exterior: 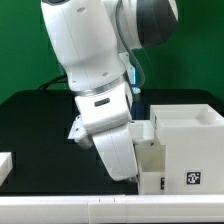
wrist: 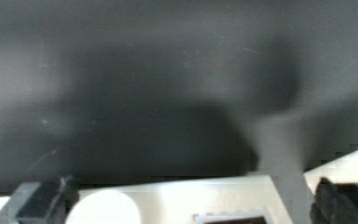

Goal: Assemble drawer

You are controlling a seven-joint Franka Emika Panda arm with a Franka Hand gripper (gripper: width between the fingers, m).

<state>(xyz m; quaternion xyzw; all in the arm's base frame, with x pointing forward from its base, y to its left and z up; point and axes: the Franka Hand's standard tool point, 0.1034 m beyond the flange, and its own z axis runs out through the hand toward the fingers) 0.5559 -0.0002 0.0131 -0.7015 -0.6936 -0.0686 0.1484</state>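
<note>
One drawer housing [exterior: 195, 150] on the black table [exterior: 40, 125], at the exterior view's right. One tray [exterior: 150, 152] touching the housing's side. At that tray, one gripper [wrist: 190, 200], two fingers [wrist: 34, 200] spread wide. One further white piece [exterior: 5, 165] well apart from the housing.

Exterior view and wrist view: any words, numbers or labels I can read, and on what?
No readable words or numbers in either view.
On the white drawer part: one black-and-white square tag, a pattern only, no text.
Wrist view: blurred, nothing legible.
</note>
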